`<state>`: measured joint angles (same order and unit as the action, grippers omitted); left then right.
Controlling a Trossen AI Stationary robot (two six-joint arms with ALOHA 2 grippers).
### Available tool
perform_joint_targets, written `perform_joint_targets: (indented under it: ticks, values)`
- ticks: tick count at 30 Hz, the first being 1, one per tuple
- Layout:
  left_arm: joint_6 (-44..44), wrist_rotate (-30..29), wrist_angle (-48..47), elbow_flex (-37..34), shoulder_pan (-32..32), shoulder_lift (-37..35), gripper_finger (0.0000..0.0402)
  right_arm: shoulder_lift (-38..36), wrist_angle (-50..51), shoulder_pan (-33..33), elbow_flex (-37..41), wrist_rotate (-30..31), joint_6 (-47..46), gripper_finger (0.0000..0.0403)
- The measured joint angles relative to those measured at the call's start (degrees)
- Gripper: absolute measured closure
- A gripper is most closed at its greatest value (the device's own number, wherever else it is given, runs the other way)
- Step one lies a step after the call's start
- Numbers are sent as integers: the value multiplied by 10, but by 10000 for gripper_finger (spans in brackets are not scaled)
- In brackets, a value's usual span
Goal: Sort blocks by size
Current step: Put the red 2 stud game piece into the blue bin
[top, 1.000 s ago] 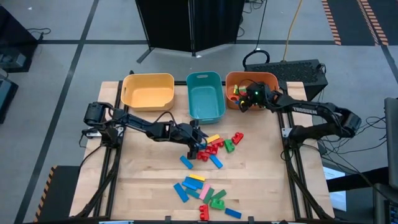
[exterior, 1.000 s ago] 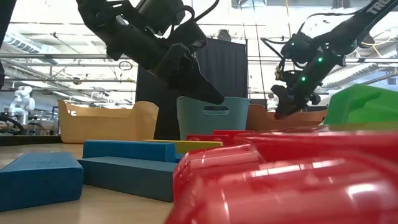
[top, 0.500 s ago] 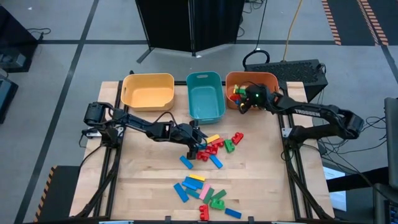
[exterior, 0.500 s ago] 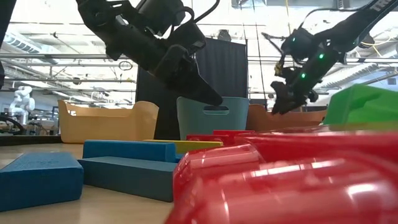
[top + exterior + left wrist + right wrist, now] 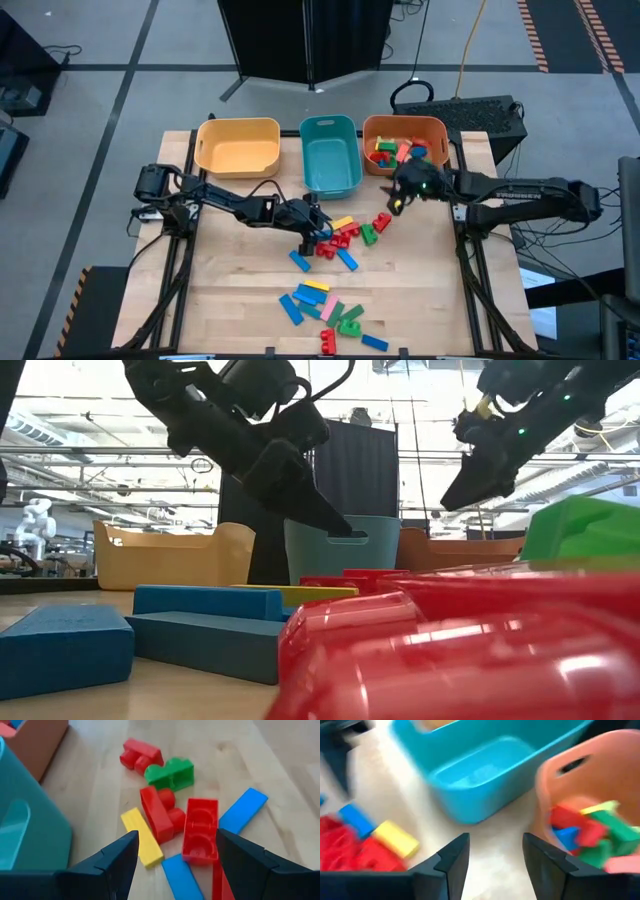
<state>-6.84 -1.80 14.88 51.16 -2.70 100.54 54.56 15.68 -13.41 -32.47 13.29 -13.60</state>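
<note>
Blocks lie in two loose groups on the wooden table: a middle cluster of red, green, yellow and blue pieces, and a group near the front edge. Several more blocks lie in the orange bin. My left gripper hangs open and empty just above the middle cluster; in the left wrist view a red brick and a red piece lie below its gap. My right gripper is open and empty, above the table between the orange bin and the cluster.
A yellow bin and a teal bin stand empty along the far edge, left of the orange bin. Bare wood shows at the table's left and right. In the low view, large red and green blocks fill the foreground.
My right gripper has come out of the orange bin, risen, and gone toward the table's near edge, toward the middle cluster. The blocks in the orange bin, hidden under it before, now show.
</note>
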Motion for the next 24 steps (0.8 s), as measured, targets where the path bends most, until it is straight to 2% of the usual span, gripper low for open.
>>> perform_joint_targets:
  ticks: [6, 12, 18, 24]
  values:
    - [-28, -56, -24, 0, 10, 0, 146, 17, -16, 86, 0, -1, 10, 234]
    - [-40, -59, -20, 0, 44, -1, 146, 37, -30, 116, 0, -4, 41, 234]
    - [-27, -42, -19, 0, 55, -1, 146, 83, -79, 123, 0, -105, 14, 234]
    - [1, -42, -25, 0, 35, -2, 146, 144, -60, 163, 0, -115, -8, 234]
